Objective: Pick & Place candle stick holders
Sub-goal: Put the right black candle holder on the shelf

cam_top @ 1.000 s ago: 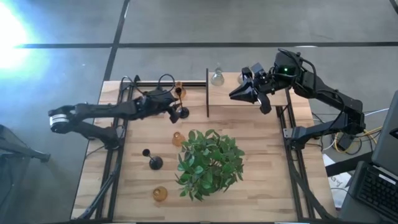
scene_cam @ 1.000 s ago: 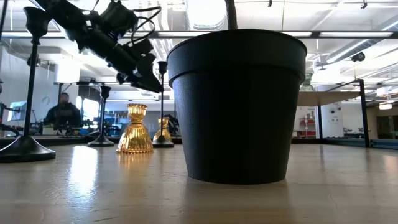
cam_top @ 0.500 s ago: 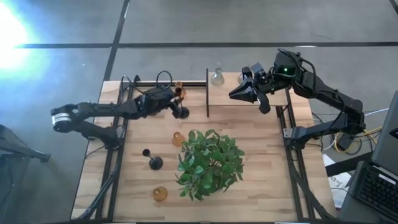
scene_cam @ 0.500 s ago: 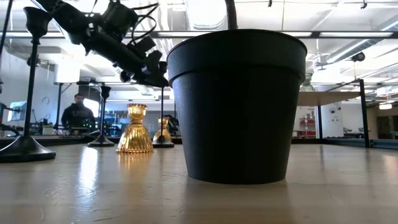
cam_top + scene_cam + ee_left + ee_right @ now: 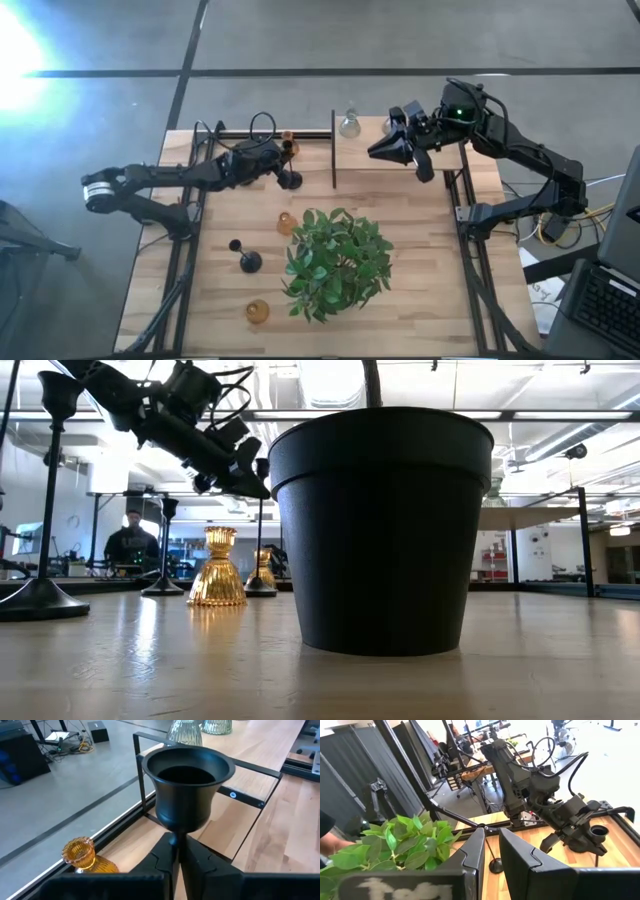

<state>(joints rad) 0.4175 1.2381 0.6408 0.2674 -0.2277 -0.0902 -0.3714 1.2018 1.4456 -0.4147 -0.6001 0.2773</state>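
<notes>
My left gripper [image 5: 279,176] is shut on the thin stem of a black candle stick holder [image 5: 291,180] at the back left of the table. In the left wrist view its cup [image 5: 187,785] rises just above my fingers [image 5: 160,862]. An amber holder [image 5: 289,147] stands behind it. Another amber holder [image 5: 286,222] sits by the plant, and one more [image 5: 258,311] is near the front. A second black holder [image 5: 247,261] stands alone at front left. A clear glass holder [image 5: 348,125] sits at the back. My right gripper [image 5: 383,151] hovers slightly open and empty at back right.
A leafy green plant [image 5: 335,260] in a black pot [image 5: 380,530] fills the table's middle. A thin black upright bar [image 5: 333,150] divides the back strip, with a rail [image 5: 250,133] along the back left edge. A person [image 5: 128,546] shows in the room behind.
My left gripper has reached a little right and closed on the black holder's stem. The right arm has not moved.
</notes>
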